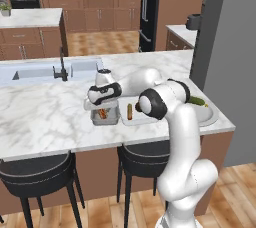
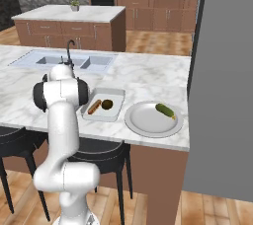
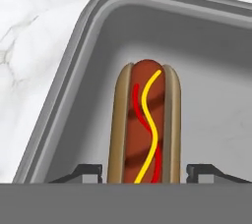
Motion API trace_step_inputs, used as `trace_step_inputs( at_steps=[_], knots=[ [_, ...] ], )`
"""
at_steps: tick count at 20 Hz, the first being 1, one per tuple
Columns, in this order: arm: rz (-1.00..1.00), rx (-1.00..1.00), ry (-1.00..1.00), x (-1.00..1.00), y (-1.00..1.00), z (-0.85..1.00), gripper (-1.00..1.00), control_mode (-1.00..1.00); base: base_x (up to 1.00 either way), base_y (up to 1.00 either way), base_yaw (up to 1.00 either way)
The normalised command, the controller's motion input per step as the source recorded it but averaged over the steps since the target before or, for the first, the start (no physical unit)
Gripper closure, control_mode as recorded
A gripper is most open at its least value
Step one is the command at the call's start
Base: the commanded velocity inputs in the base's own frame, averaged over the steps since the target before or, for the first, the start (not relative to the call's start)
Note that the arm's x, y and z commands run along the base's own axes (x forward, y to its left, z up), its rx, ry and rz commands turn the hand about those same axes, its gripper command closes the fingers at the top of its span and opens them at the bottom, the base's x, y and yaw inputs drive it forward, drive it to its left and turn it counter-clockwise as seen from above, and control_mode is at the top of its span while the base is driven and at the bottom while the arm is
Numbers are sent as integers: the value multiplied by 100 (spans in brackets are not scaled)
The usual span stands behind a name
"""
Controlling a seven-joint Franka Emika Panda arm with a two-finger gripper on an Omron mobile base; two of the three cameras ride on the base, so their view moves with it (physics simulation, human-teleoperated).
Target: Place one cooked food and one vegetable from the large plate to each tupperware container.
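Now, from the left base view, the gripper (image 1: 102, 108) hangs over the small tray (image 1: 104, 118) on the desk (image 1: 45, 117). Right base view: the large plate (image 2: 148, 123) keeps a cucumber (image 2: 164, 110). Hand view: the jaws stand apart either side of the hot dog (image 3: 145, 125), clear of it (apparently released), so lift straight up.

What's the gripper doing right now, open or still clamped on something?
Gripper: open, fingertips standing clear on either side of the hot dog, which lies in the small dark grey tray; holding nothing.
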Motion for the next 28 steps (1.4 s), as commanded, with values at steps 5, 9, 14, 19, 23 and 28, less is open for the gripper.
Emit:
trace_step_inputs(
  at_steps=[5,9,14,19,23,28],
  knots=[
    [-1,0,-13,35,1,-27,-100,-100,0,0,0],
    [0,0,-20,78,22,-42,-100,-100,0,0,0],
    [0,0,-14,50,17,-29,-100,-100,0,0,0],
    [-4,0,1,-14,1,15,100,-100,0,0,0],
    [-3,0,0,-8,-5,0,100,-100,0,0,0],
    [0,0,-1,-12,-13,-6,100,-100,0,0,0]
  ],
)
